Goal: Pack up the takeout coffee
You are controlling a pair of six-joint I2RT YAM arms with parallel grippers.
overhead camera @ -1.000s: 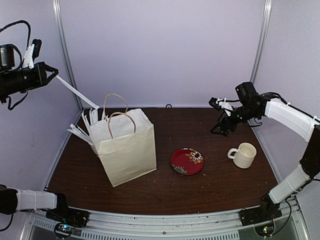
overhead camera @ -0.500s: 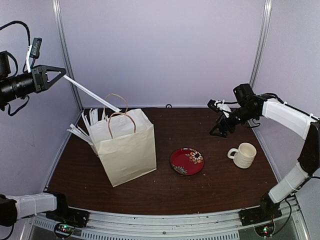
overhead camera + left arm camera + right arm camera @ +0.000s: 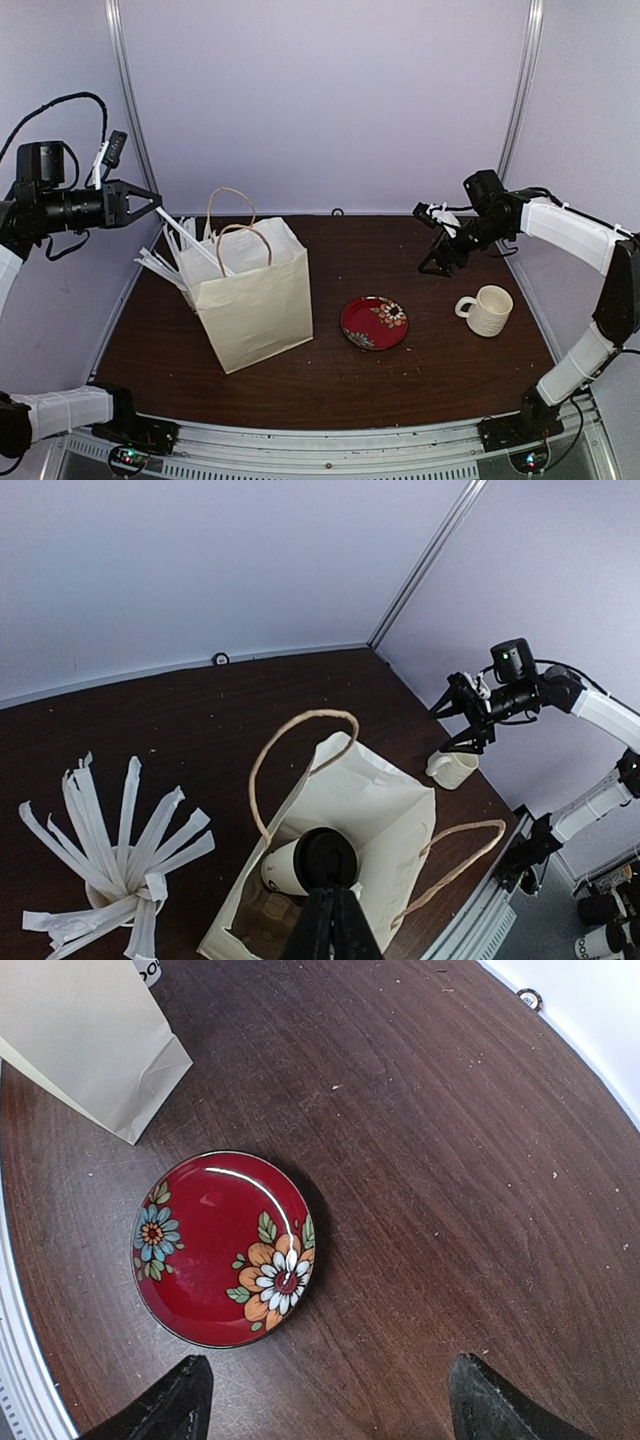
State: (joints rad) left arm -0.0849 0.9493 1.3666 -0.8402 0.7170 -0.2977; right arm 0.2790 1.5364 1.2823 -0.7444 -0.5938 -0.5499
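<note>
Top external: left hand (image 3: 155,203) pinches thin white stick (image 3: 190,240).

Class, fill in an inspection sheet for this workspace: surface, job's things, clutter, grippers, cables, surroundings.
Surface: dark wooden table, a few pale specks.
Job's things: white paper cup with black lid on, inside the open paper bag.
Clutter: cup of white sticks, red floral plate, cream mug.
Grippers: left gripper shut on a white stick; right gripper open, empty.
Cables: black cable loops above the left arm.
Surroundings: lilac walls, metal posts.
</note>
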